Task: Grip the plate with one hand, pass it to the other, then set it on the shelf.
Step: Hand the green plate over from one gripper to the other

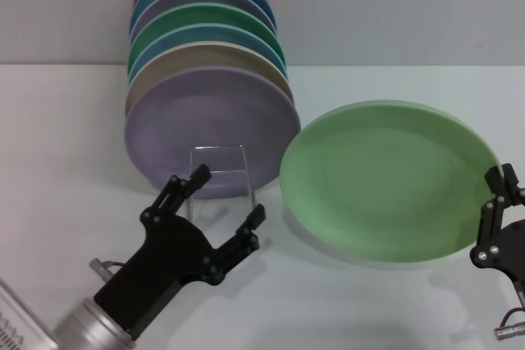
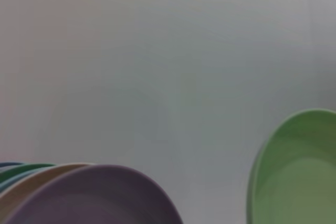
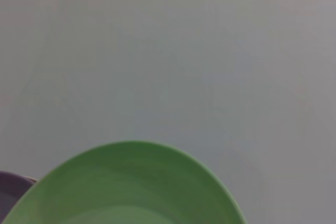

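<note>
Hiding most of the shelf [image 1: 220, 171], the stack of upright plates leaves only its thin front wire loop visible, standing before the lilac plate [image 1: 212, 130] at the front of the row. Behind that lilac plate the others show only as coloured rims, so how each sits in the wire cannot be made out. The right gripper [image 1: 502, 182] is cut off by the picture's edge in the head view; its fingers sit at the far rim of the plate [image 1: 390, 178], on the side away from the shelf, and they appear pinched on that rim, though the contact itself is too small to see clearly. The pale green plate is just beside the shelf, tilted with its face toward the camera and its near rim close to the lilac plate without touching it. Both wrist views show only parts of plates against the plain backdrop, with no fingers visible: the green plate's rim [image 3: 131, 182] fills the lower part of the right wrist view.

The left gripper [image 1: 225, 198] reaches up from below the shelf's loop, wrist low, its two fingers spread wide and holding nothing, one fingertip overlapping the loop's foot in the head view.
</note>
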